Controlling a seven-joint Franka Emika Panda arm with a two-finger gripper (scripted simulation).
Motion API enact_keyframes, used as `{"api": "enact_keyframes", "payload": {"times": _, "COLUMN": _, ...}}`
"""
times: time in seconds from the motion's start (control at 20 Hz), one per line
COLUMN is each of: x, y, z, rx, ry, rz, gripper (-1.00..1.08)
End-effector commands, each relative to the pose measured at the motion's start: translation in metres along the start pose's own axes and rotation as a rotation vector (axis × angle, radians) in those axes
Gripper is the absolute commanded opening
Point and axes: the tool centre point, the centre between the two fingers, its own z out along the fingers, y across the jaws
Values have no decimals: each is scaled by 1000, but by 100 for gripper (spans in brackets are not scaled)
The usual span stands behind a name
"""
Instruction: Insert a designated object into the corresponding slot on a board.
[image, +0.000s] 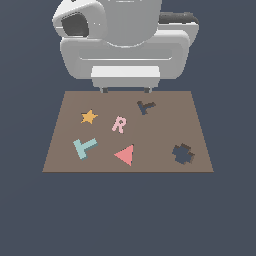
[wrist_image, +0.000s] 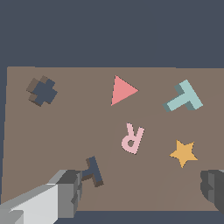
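The teal T-shaped block (image: 84, 147) (wrist_image: 184, 97) lies flat on the brown board (image: 165, 130) (wrist_image: 78, 127), near the board's front corner on the exterior view's left. The small dark T-shaped slot (image: 145, 106) (wrist_image: 93, 170) is near the far edge, right of centre. My gripper (image: 126, 90) (wrist_image: 140, 190) hangs above the board's far edge, well away from the block. It is open with nothing between its fingers (wrist_image: 65, 194). In the wrist view the slot shows just beside one fingertip.
An orange star (image: 89, 117), a pink letter R (image: 119, 124) and a red triangle (image: 125, 155) lie on the board between the block and the slot. A larger dark cross-shaped cutout (image: 183, 153) is on the exterior view's right. The arm's white body (image: 125, 45) fills the back.
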Motion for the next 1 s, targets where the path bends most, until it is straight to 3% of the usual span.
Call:
{"api": "enact_keyframes", "payload": {"times": 0.0, "x": 0, "y": 0, "z": 0, "rx": 0, "ry": 0, "rz": 0, "gripper": 100}}
{"api": "enact_keyframes", "payload": {"times": 0.5, "x": 3, "y": 12, "z": 12, "rx": 2, "ry": -4, "rz": -45, "gripper": 100}}
{"api": "enact_keyframes", "payload": {"times": 0.95, "x": 14, "y": 43, "z": 46, "rx": 6, "ry": -14, "rz": -168, "gripper": 100}}
